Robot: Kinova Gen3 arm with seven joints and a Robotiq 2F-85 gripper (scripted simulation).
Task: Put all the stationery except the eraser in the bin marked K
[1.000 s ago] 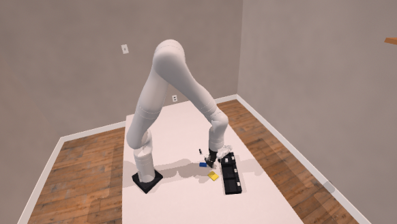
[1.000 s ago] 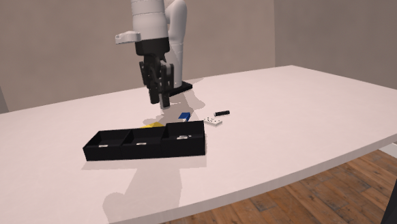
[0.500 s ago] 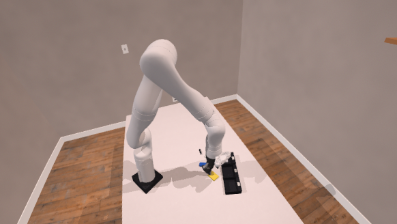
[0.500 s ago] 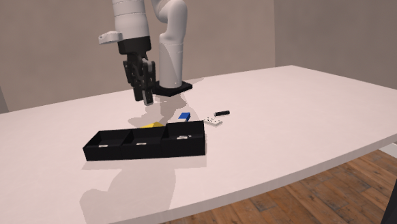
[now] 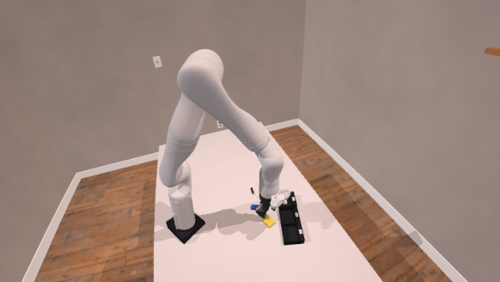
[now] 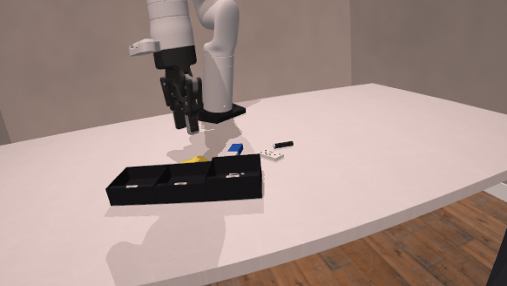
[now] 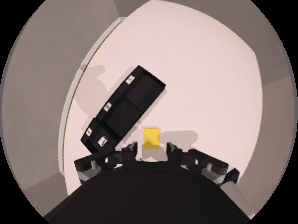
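Note:
My gripper [image 6: 185, 125] [image 5: 262, 213] [image 7: 152, 147] is open and empty. It hangs a little above the table, just behind the row of bins. A flat yellow thing [image 6: 196, 160] [image 5: 269, 222] [image 7: 150, 137] lies on the table right below it, a little behind the bins. The black row of three open bins [image 6: 183, 193] [image 5: 294, 242] [image 7: 100, 137] stands on the table; I cannot read their marks. A small blue block [image 6: 235, 149] [image 5: 254, 206] lies behind the right-hand bin. A white domino [image 6: 272, 154] and a short black stick [image 6: 283, 144] lie to its right.
The arm's base [image 6: 222, 112] [image 5: 185, 228] stands on the white table [image 6: 370, 131] behind the things. The table's front edge runs in front of the bins in the exterior view. Wooden floor lies beyond the table.

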